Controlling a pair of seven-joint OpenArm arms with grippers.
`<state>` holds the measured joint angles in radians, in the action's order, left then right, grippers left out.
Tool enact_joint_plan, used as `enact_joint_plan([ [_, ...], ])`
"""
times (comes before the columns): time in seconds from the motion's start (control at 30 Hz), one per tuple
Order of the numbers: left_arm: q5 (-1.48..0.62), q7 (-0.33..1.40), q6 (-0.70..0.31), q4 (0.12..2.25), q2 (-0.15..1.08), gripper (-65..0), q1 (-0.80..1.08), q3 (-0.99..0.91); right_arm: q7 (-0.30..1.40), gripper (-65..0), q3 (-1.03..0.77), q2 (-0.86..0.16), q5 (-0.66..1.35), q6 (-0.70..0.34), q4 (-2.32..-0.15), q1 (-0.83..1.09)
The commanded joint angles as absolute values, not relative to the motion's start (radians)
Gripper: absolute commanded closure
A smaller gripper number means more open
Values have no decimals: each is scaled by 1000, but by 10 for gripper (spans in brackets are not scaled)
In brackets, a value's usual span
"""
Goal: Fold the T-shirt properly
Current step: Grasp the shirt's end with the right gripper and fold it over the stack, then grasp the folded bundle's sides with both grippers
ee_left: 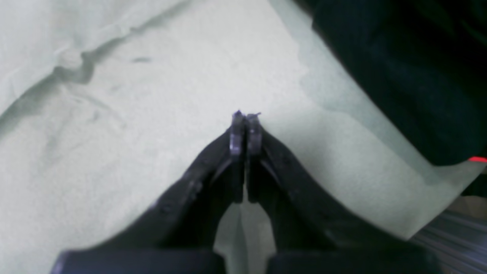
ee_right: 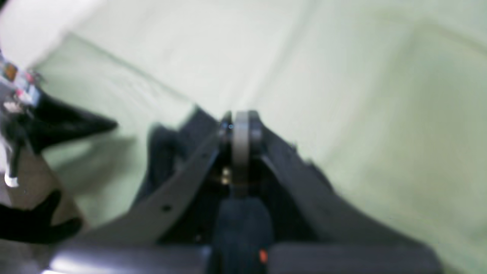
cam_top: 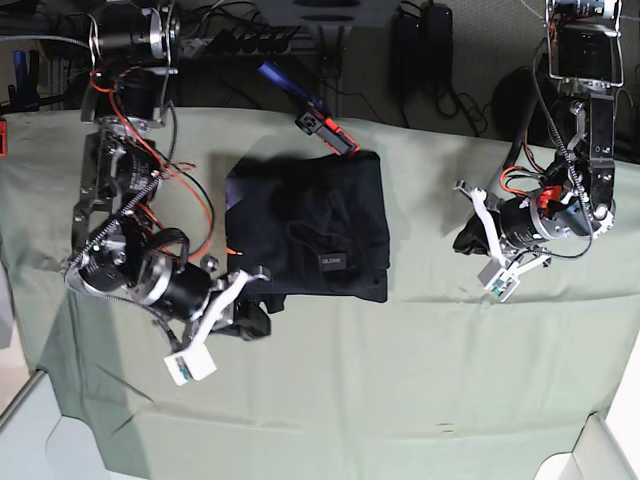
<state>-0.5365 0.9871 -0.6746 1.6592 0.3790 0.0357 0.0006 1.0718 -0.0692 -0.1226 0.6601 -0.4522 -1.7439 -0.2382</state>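
On the left of the base view, the right arm's end effector (cam_top: 250, 318) is raised well above the pale green cloth sheet (cam_top: 400, 400) that covers the bench, right at the lower left corner of the large plain black short-sleeved cloth T-shirt (cam_top: 310, 225). In the right wrist view its jaws are pressed together (ee_right: 240, 131) with nothing held between them, though that picture is blurred. The T-shirt lies folded into a rough rectangle in the middle of the bench, nearer the far edge, with a small dark sewn label (cam_top: 331, 261) showing on top. To the right, well apart from the T-shirt, the left arm's end effector (cam_top: 470, 240) hovers over bare green cloth; in the left wrist view its tips meet (ee_left: 246, 127) with nothing between them, and the T-shirt's black cloth (ee_left: 411, 76) fills the upper right corner.
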Motion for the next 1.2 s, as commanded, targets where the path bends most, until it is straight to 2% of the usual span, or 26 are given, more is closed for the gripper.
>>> enact_joint_plan([
  [0.0,-554,972,-698,1673,388,0,20,-3,1055,0,-70,-129,713,-517,-1761,-227],
  [0.23,-604,971,-698,1673,387,0,20,-3,1039,0,14,-135,749,-517,-1761,-87],
  [0.6,-654,995,-698,1673,368,0,47,2,1003,0,272,-104,728,-517,-1761,-80],
  [0.73,-655,998,-698,1687,369,0,48,1,970,0,229,-79,695,-516,-1761,-139],
  [0.83,-678,1003,-698,1776,369,0,57,1,964,0,144,-77,686,-517,-1761,-221],
  [0.97,-696,1022,-698,1916,369,0,59,1,916,0,25,-78,543,-516,-1754,-329],
  [1.07,-722,1022,-698,1985,367,0,68,17,903,0,-30,-95,519,-516,-1700,-389],
  [1.17,-715,1021,-698,2039,357,0,69,112,870,0,-41,-132,517,-517,-1586,-432],
])
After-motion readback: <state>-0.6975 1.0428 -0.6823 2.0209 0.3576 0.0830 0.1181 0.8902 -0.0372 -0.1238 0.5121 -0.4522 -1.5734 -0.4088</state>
